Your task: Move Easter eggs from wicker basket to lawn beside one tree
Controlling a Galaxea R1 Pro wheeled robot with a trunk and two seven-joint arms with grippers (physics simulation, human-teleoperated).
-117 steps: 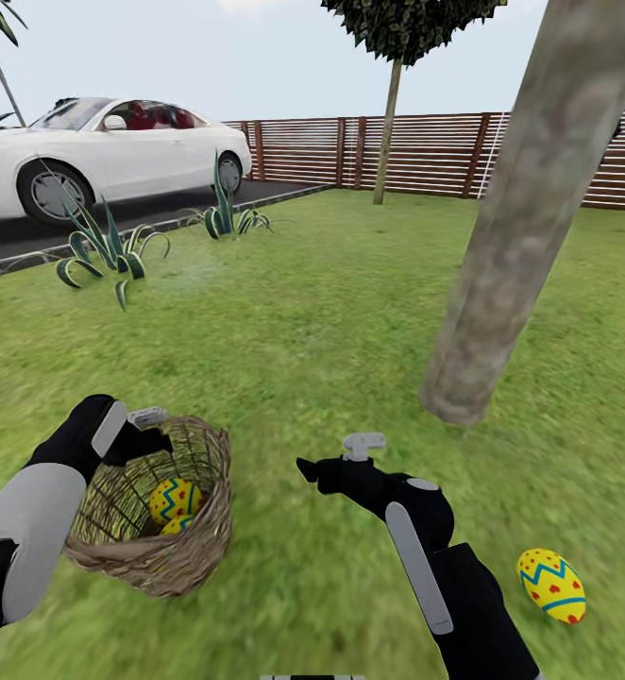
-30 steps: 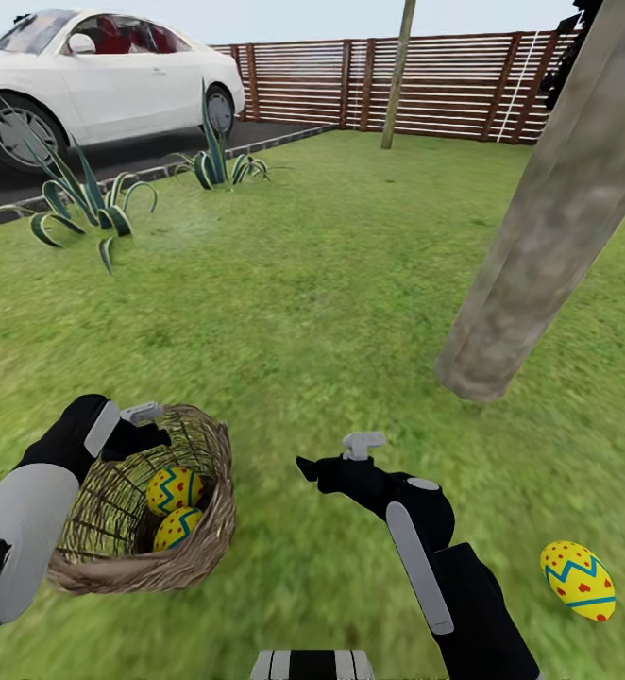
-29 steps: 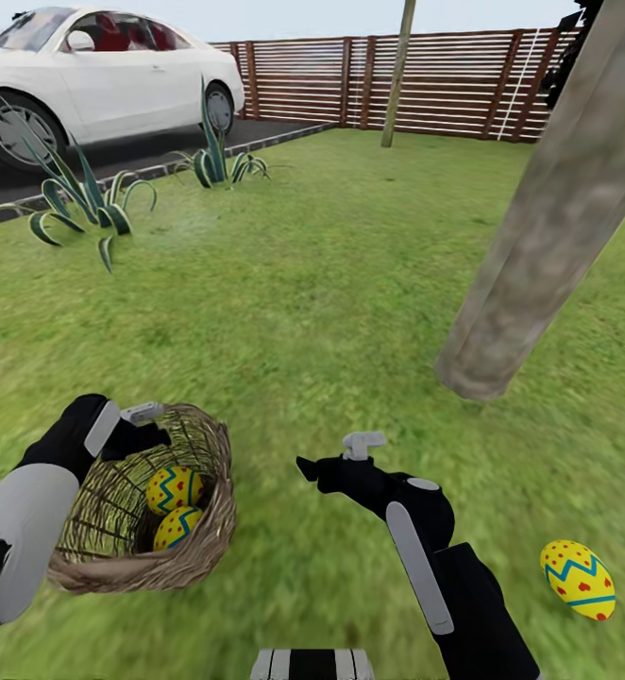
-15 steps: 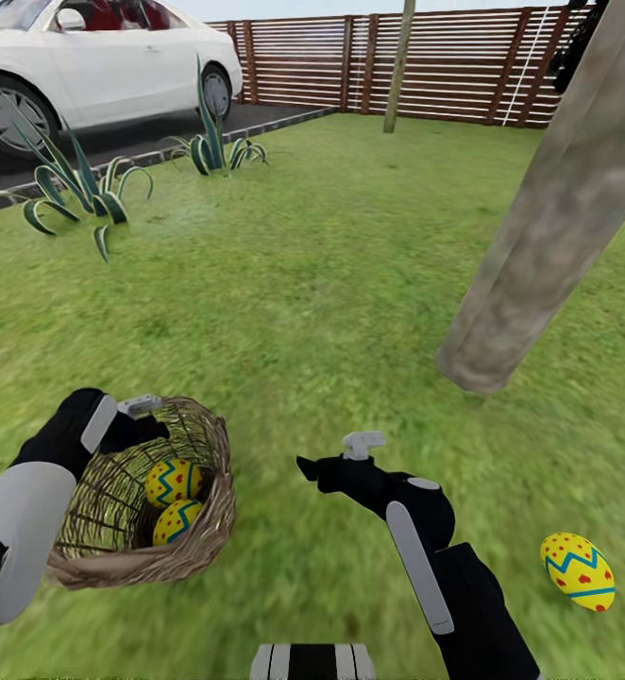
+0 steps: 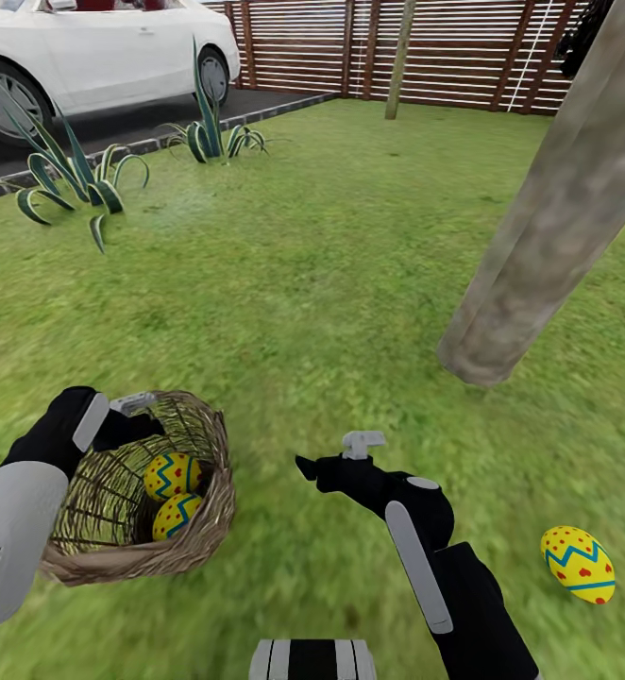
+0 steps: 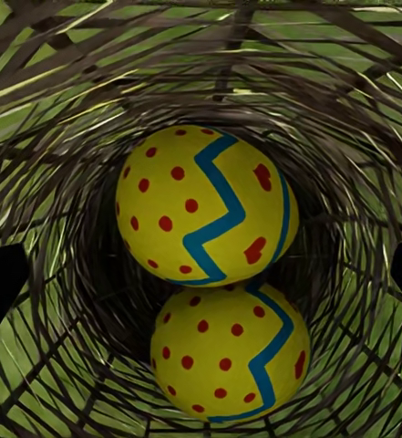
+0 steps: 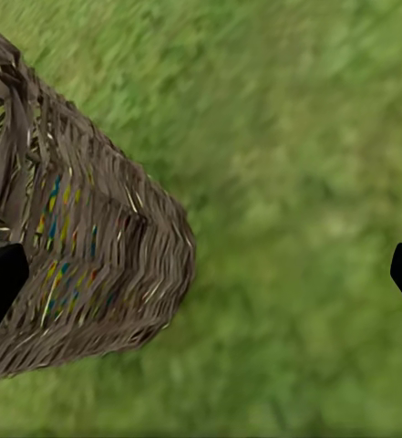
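The wicker basket (image 5: 204,524) sits on the lawn (image 5: 303,283) at lower left and holds two Easter eggs, one (image 5: 172,475) above the other (image 5: 177,516). Seen from the left wrist, both eggs (image 6: 205,205) (image 6: 228,351) lie deep inside the weave. My left gripper (image 5: 135,418) hovers open at the basket's far rim, its fingers spread wide over the opening. A third egg (image 5: 578,564) lies on the grass at lower right, a short way from the thick grey-brown tree trunk (image 5: 539,217). My right gripper (image 5: 336,453) is open and empty, low over the grass beside the basket (image 7: 82,265).
A white car (image 5: 95,47) stands on the dark driveway (image 5: 114,123) at upper left, with two spiky plants (image 5: 67,179) (image 5: 209,137) along the kerb. A brown slat fence (image 5: 445,52) and a thin trunk (image 5: 399,57) close the far side. Grass between basket and tree is open.
The head camera has tilted down, so the whole scene slid upward in the picture. Both arms, the basket and the eggs keep their places relative to one another.
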